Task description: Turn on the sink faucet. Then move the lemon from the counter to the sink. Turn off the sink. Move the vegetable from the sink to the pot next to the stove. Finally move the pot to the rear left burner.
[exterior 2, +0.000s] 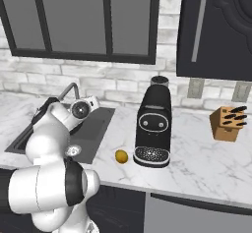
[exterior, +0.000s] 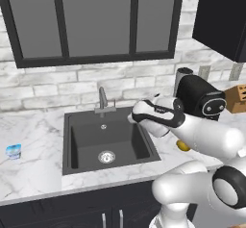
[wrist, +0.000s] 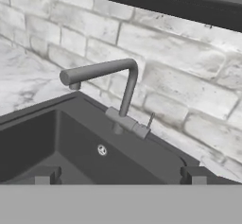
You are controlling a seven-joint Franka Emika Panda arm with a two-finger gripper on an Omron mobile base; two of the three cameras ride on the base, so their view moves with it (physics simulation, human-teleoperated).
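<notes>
The sink faucet (wrist: 126, 83) is a slim grey spout with a small lever handle (wrist: 150, 120) to its right, and no water runs from it. It stands behind the dark sink (exterior: 86, 140) with its silver drain ring (exterior: 106, 157). My gripper (wrist: 119, 176) is open, its tips wide apart with nothing between them, and it faces the faucet from a short way off. My hand (exterior: 144, 112) hovers over the basin's rear right corner. The yellow lemon (exterior 2: 121, 156) lies on the marble counter (exterior 2: 197, 158) right of the sink, in front of the coffee machine. The pot and stove are out of view.
A black coffee machine (exterior 2: 153, 124) stands right of the sink, with a wooden knife block (exterior 2: 227, 123) further right. A small blue-and-white cup (exterior: 13, 151) sits on the counter left of the basin. A dark wall cabinet (exterior 2: 216, 25) hangs above the knife block.
</notes>
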